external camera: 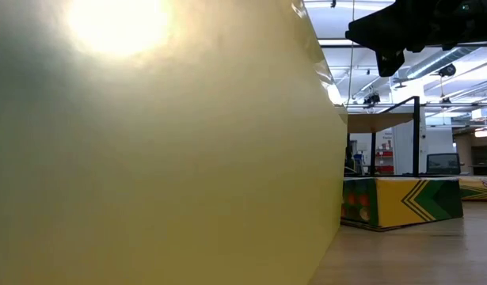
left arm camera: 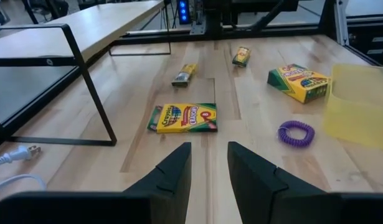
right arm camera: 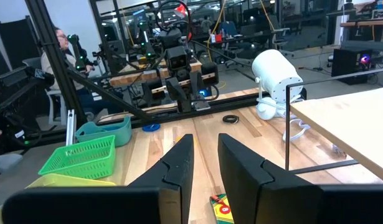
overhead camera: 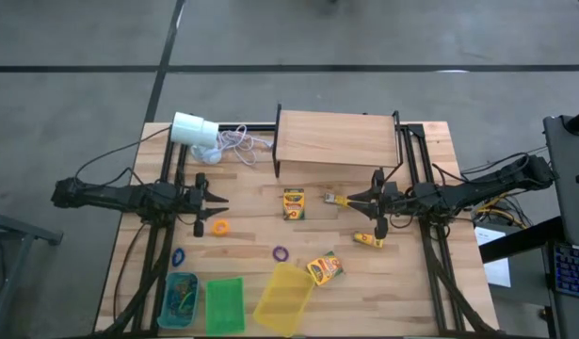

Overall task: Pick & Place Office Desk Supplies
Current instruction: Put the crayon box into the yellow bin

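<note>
1. Left gripper [overhead camera: 220, 201] at nine o'clock on the table [overhead camera: 430, 273], raised, fingers [left arm camera: 169, 174] parted by a narrow gap, holding nothing.
2. Right gripper [overhead camera: 350, 200] at three o'clock, fingers [right arm camera: 179, 165] likewise slightly apart and empty.
3. Between the two, near centre: crayon box [overhead camera: 293, 203] lying flat.
4. Second crayon box [overhead camera: 324, 268] at five o'clock, touching the angled yellow bin [overhead camera: 283, 298].
5. Small yellow packet [overhead camera: 368, 240] at four o'clock; another [overhead camera: 334, 200] just off the right fingertips.
6. Orange band [overhead camera: 220, 227] below the left gripper; blue band [overhead camera: 178, 256] at eight o'clock; purple band [overhead camera: 281, 252] at six o'clock.
7. Teal bin [overhead camera: 179, 299] and green bin [overhead camera: 225, 304] side by side at seven o'clock.
8. Wooden shelf [overhead camera: 336, 139] at twelve o'clock; white cylinder [overhead camera: 195, 129] with cord at eleven o'clock.
</note>
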You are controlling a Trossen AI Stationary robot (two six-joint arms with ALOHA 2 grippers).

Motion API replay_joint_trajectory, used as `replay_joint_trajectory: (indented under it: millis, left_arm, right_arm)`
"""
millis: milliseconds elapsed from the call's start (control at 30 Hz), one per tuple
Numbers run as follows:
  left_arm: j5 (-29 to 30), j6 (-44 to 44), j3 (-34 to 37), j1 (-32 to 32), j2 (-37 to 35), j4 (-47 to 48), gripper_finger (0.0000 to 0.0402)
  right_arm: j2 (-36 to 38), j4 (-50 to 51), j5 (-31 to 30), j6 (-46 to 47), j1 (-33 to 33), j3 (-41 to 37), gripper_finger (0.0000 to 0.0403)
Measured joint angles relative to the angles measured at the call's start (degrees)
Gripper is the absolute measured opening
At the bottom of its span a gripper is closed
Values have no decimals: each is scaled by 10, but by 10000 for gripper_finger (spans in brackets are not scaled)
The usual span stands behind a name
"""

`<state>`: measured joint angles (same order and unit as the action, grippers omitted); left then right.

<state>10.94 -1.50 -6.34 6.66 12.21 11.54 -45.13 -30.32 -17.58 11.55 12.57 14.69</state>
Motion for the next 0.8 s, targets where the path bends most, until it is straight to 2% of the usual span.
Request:
replay_joint_trajectory:
  millis: [800]
  left_arm:
    - [0,2,-1,0,0,96,109]
  right_arm:
    - [0,0,0,-25,0,0,86]
